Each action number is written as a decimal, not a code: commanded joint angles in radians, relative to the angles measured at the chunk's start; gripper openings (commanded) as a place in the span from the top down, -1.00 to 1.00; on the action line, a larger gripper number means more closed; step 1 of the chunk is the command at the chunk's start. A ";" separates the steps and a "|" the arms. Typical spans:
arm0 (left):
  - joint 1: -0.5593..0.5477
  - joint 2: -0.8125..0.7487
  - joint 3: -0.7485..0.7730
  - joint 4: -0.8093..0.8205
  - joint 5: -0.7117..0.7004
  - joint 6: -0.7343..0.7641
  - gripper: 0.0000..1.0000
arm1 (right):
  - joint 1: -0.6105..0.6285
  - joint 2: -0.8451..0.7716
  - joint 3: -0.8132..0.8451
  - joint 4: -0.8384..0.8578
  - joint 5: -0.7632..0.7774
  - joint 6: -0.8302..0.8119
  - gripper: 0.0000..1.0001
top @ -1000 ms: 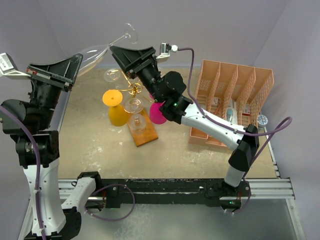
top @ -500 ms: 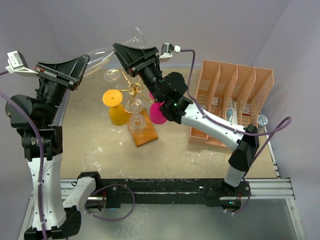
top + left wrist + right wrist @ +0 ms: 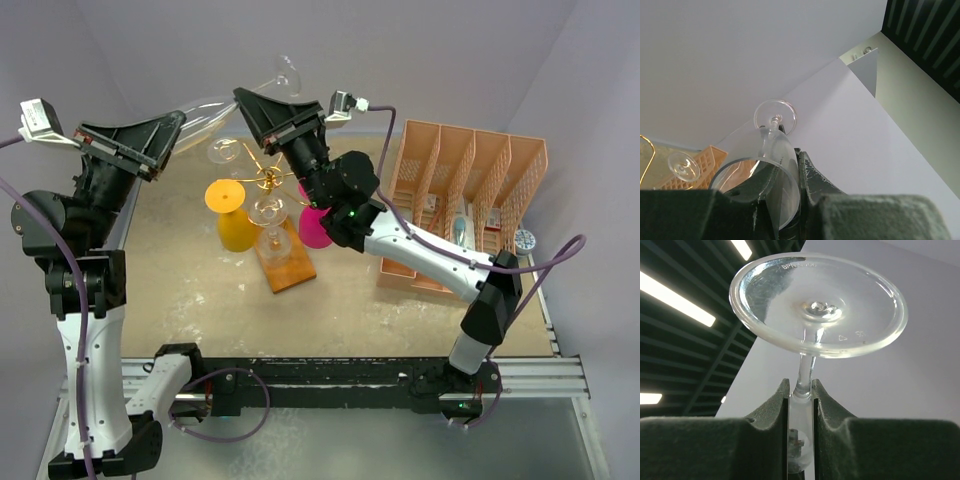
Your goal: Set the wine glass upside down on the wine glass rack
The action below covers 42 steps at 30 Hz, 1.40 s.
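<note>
The clear wine glass [image 3: 215,103] hangs in the air above the table's back left, lying nearly level, its foot [image 3: 285,72] toward the back wall. My left gripper [image 3: 178,124] is shut on the bowl's rim [image 3: 760,170], one finger inside the bowl and one finger [image 3: 812,175] outside. My right gripper [image 3: 246,98] is shut on the stem [image 3: 804,375], just by the bowl. Below the glass stands the wine glass rack [image 3: 268,178], gold wire on a wooden base [image 3: 290,268], with clear glasses [image 3: 266,210] hanging on it.
A yellow glass [image 3: 232,215] hangs upside down on the rack's left side, and a pink one [image 3: 315,228] on its right. A salmon slotted organizer [image 3: 460,195] fills the right side. Purple walls close in at the back and sides.
My right gripper has shut on the stem. Both arms and the glass have shifted a little to the right and toward the back wall.
</note>
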 commanded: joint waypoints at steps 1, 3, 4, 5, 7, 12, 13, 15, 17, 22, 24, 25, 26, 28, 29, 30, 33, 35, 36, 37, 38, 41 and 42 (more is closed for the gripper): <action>0.004 -0.011 0.009 0.063 0.043 -0.024 0.74 | 0.003 -0.072 -0.024 0.128 0.060 -0.069 0.72; 0.004 -0.015 0.001 0.054 0.042 -0.023 0.74 | 0.003 -0.076 -0.019 0.139 0.062 -0.090 0.43; 0.004 -0.017 -0.003 0.054 0.042 -0.023 0.74 | 0.003 -0.075 -0.016 0.142 0.060 -0.091 0.34; 0.004 -0.019 -0.006 0.053 0.042 -0.024 0.74 | 0.002 -0.072 -0.013 0.144 0.057 -0.088 0.31; 0.004 -0.022 -0.008 0.054 0.042 -0.024 0.74 | 0.003 -0.063 -0.004 0.144 0.041 -0.078 0.33; 0.004 -0.026 -0.008 0.049 0.041 -0.023 0.74 | 0.002 -0.028 0.023 0.128 0.016 -0.046 0.46; 0.004 -0.027 -0.010 0.046 0.043 -0.020 0.74 | 0.002 -0.026 0.027 0.125 0.017 -0.043 0.51; 0.004 -0.032 -0.015 0.035 0.043 -0.017 0.74 | 0.001 -0.026 0.030 0.126 0.022 -0.049 0.68; 0.004 -0.036 -0.018 0.024 0.038 -0.011 0.70 | 0.002 -0.029 0.032 0.130 0.026 -0.063 0.98; 0.004 -0.047 0.035 -0.114 -0.008 0.104 0.41 | 0.002 -0.042 0.032 0.175 0.040 -0.150 1.00; 0.004 -0.053 0.053 -0.165 -0.028 0.147 0.22 | 0.002 -0.059 0.023 0.181 0.058 -0.202 1.00; 0.004 -0.056 0.061 -0.186 -0.031 0.165 0.16 | 0.002 -0.069 0.015 0.181 0.064 -0.230 1.00; 0.004 -0.057 0.069 -0.208 -0.034 0.182 0.11 | 0.001 -0.081 0.003 0.178 0.067 -0.261 1.00; 0.004 -0.059 0.088 -0.251 -0.042 0.216 0.05 | 0.000 -0.111 -0.027 0.176 0.087 -0.327 1.00; 0.004 -0.060 0.097 -0.271 -0.046 0.239 0.04 | -0.003 -0.130 -0.048 0.183 0.106 -0.374 1.00; 0.004 -0.060 0.106 -0.294 -0.052 0.258 0.04 | -0.004 -0.157 -0.070 0.195 0.121 -0.414 1.00; 0.003 -0.059 0.135 -0.331 -0.057 0.303 0.02 | -0.034 -0.230 -0.172 0.219 0.125 -0.478 1.00; 0.004 -0.061 0.141 -0.327 -0.044 0.321 0.00 | -0.058 -0.273 -0.246 0.231 0.117 -0.512 1.00; 0.004 -0.061 0.140 -0.311 -0.031 0.321 -0.01 | -0.071 -0.293 -0.271 0.232 0.111 -0.526 1.00; 0.004 -0.059 0.139 -0.295 -0.016 0.316 -0.02 | -0.086 -0.309 -0.289 0.233 0.092 -0.542 1.00; 0.004 -0.057 0.135 -0.271 0.003 0.305 -0.02 | -0.101 -0.323 -0.300 0.232 0.071 -0.572 1.00; 0.004 -0.048 0.127 -0.174 0.064 0.258 -0.03 | -0.123 -0.360 -0.312 0.211 0.007 -0.713 1.00; 0.004 -0.043 0.128 -0.148 0.078 0.244 -0.03 | -0.125 -0.373 -0.320 0.203 -0.009 -0.762 1.00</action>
